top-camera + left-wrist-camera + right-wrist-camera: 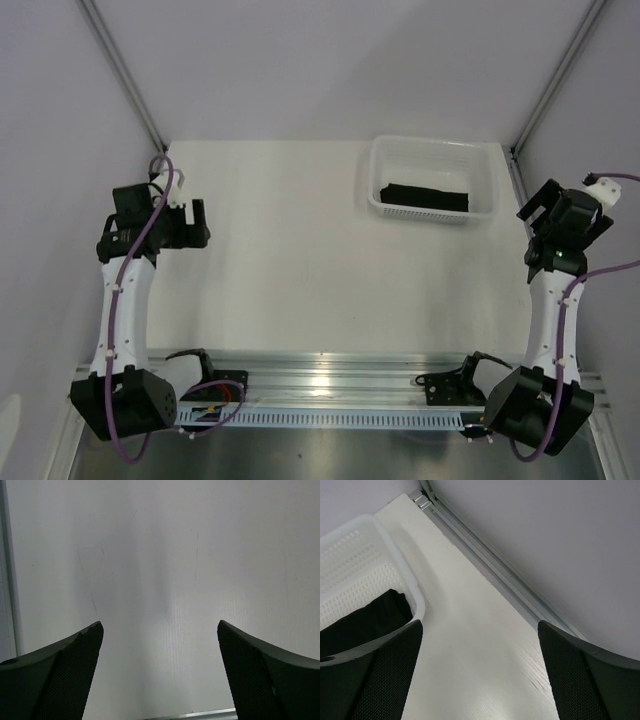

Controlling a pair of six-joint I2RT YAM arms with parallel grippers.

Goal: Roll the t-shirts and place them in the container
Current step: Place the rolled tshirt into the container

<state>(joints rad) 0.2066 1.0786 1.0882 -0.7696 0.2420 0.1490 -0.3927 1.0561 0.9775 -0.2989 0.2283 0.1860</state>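
T-shirt (425,197) in basket (430,141); left arm (125,300), right arm (548,310) upright, jaws apart.

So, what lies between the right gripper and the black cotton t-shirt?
Only the white plastic mesh basket's wall and bare white table, in the top view.

The t-shirt (425,196) lies in the basket (430,142) on the worktop (300,270), just ahead and left of the right end effector (480,630)
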